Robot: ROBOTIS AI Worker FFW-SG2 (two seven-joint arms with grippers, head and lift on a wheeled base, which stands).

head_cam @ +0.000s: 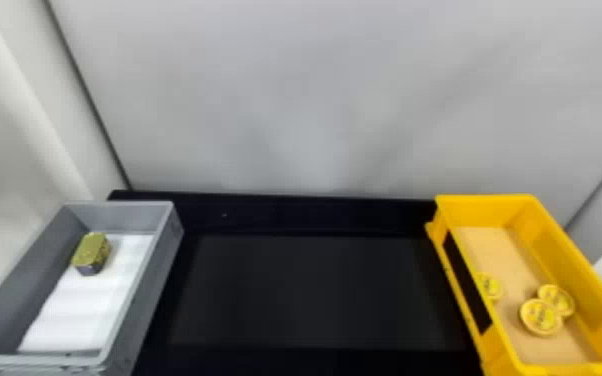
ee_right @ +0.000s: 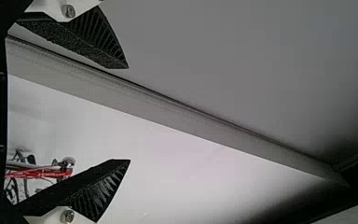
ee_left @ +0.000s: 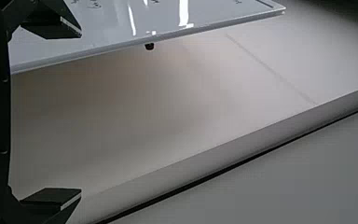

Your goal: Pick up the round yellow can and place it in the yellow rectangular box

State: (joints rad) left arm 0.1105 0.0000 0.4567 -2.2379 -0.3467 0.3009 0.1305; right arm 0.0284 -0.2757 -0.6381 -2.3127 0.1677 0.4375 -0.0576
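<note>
In the head view, three round yellow cans lie in the yellow rectangular box [head_cam: 577,260] at the right: one can [head_cam: 541,317] touches or overlaps a second can [head_cam: 556,299], and a third can [head_cam: 488,286] is by the box's left wall, partly hidden by it. The left gripper [ee_left: 80,112] is open in the left wrist view, nothing between its fingers, a pale wall behind. In the right wrist view the right gripper [ee_right: 129,114] also stands open and holds nothing, away from the cans.
A grey box [head_cam: 152,280] at the left holds a gold-topped tin [head_cam: 91,251] on a white sheet [head_cam: 80,310]. Between the boxes lies a black table surface [head_cam: 305,290], with a pale wall behind. A whiteboard [ee_left: 168,18] edges the left wrist view.
</note>
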